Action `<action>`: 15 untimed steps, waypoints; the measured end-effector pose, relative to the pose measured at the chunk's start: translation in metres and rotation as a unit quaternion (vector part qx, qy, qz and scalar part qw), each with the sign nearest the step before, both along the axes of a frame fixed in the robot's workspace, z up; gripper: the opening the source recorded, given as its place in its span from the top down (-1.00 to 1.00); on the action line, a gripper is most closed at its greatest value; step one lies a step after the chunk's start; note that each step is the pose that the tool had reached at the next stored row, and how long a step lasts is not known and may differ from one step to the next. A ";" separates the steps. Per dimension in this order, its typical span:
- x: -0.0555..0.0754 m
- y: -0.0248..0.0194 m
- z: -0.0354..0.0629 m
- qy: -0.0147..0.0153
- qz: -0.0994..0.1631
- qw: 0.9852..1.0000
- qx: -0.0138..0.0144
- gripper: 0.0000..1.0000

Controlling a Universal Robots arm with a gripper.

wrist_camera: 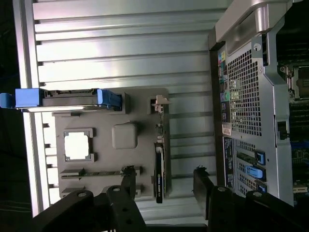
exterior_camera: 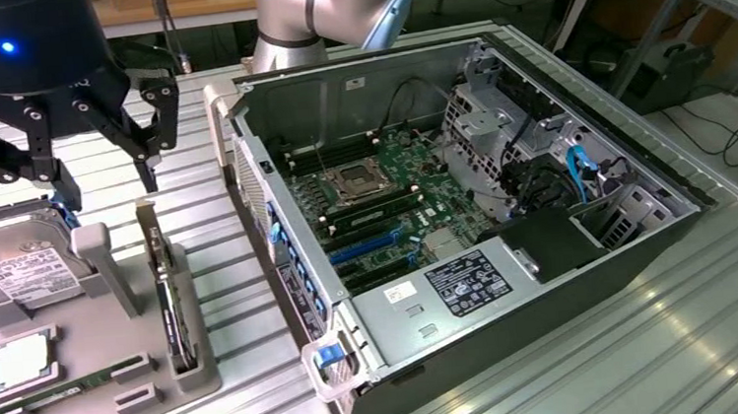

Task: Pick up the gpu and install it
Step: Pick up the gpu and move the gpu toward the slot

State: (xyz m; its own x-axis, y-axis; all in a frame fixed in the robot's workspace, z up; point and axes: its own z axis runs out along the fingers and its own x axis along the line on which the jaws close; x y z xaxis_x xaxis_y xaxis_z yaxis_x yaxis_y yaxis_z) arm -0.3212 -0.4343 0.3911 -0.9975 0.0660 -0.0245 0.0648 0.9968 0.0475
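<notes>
The gpu [exterior_camera: 170, 304] stands on edge in a slot of the grey holder tray [exterior_camera: 111, 287], a thin dark card with its metal bracket end toward the back. My gripper [exterior_camera: 103, 183] hangs above the tray's far end, open, holding nothing. In the wrist view the gpu [wrist_camera: 159, 170] appears edge-on, lying between my two black fingertips [wrist_camera: 128, 178], with the gripper [wrist_camera: 164, 180] spread wide around it and well above it. The open computer case [exterior_camera: 476, 228] lies on its side to the exterior view's right, its motherboard and blue expansion slots [exterior_camera: 369, 243] exposed.
The holder tray [wrist_camera: 125, 116] also carries a silver hard drive [exterior_camera: 25, 274] with blue rails [wrist_camera: 67, 99], a square processor [wrist_camera: 77, 145] and a narrow memory stick [exterior_camera: 67, 389]. The case's perforated rear panel [wrist_camera: 244, 92] faces the tray. Everything rests on a ribbed metal table [exterior_camera: 644, 344].
</notes>
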 end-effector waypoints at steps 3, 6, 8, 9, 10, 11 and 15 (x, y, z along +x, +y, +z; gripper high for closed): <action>0.000 0.0000 -0.0046 0.000 0.007 1.000 -0.001 -0.21; 0.000 -0.0012 -0.0117 0.000 0.009 1.000 -0.001 -0.21; 0.000 -0.0012 -0.0138 0.000 0.009 1.000 -0.001 -0.21; 0.000 -0.0012 -0.0149 0.000 0.010 1.000 -0.001 -0.21; 0.000 -0.0012 -0.0161 0.000 0.010 1.000 -0.001 -0.21; -0.001 -0.0012 -0.0168 0.000 0.010 1.000 -0.001 -0.21; -0.001 -0.0012 -0.0205 0.000 0.011 1.000 -0.001 -0.21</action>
